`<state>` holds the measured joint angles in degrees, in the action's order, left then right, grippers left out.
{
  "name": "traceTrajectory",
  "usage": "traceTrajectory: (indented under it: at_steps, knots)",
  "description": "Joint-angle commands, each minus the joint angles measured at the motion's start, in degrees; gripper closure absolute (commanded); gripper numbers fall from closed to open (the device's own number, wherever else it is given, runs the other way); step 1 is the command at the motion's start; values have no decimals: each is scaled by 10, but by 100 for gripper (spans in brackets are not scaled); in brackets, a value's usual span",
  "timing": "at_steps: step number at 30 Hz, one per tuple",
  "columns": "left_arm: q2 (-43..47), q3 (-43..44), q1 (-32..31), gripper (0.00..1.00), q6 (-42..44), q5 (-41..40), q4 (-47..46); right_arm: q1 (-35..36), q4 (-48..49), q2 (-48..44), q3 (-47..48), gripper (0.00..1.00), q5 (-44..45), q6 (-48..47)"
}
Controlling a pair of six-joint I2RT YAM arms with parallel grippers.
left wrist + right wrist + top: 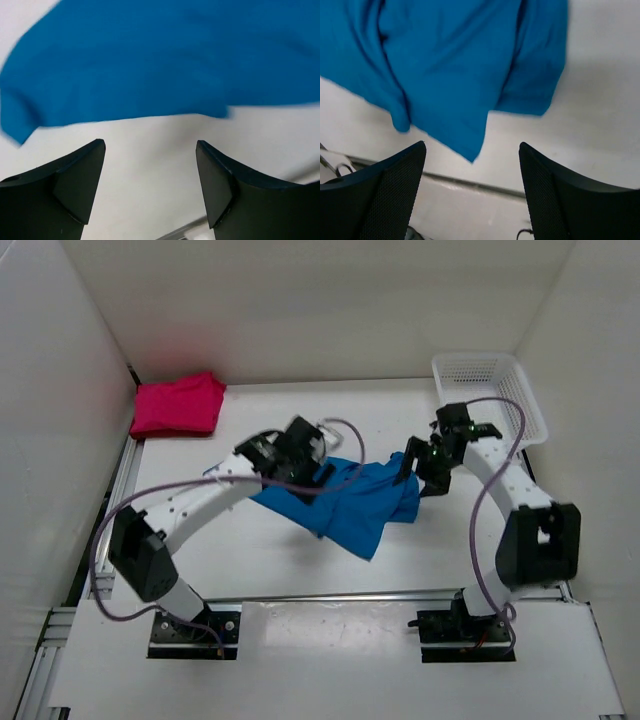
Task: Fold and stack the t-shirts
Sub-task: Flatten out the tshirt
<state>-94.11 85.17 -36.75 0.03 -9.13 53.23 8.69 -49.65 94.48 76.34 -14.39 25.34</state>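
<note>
Top external shows us the blue t-shirt (350,505) crumpled on the white table (270,560), between the two claws. We see the left gripper (150,172) spread and empty, cloth just ahead of its tips; the right gripper (472,175) likewise spread, empty. Beyond the left claw a pink-magenta t-shirt (178,404) lies by the far wall (320,310); a white basket (478,360) stands beyond the right claw.

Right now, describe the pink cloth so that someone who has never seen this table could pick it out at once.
Take the white table and go to its far left corner, against the wall. There lies the pink cloth, a compact bundle. The blue shirt sprawls loosely mid-table and the white mesh basket sits in the far right corner; this alone is bright pink.
</note>
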Motion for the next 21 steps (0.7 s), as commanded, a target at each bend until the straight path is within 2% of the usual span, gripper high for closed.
traceTrajectory:
  at_steps: [1, 5, 9, 11, 15, 19, 21]
  knots:
    - [19, -90, -90, 16, 0, 15, -29, 36, 51, -80, -122, 21, 1, 15]
    - [-39, -105, -128, 16, 0, -1, -75, 87, 110, -81, -204, 25, -40, 49]
    - [-115, -92, -123, 16, 0, -67, -125, 112, 152, -69, -230, 27, -49, 79]
    - [-147, -72, -111, 18, 0, -67, -132, 112, 162, -68, -236, 27, -49, 86]
    - [-147, -61, -120, 18, 0, 26, -132, 112, 180, -41, -224, 24, -74, 98]
    - [-166, -73, -134, 21, 0, 26, -132, 122, 175, -5, -229, 24, -74, 103]
    - [-173, -78, -134, 29, 0, 26, -132, 128, 175, 11, -236, 24, -64, 103]
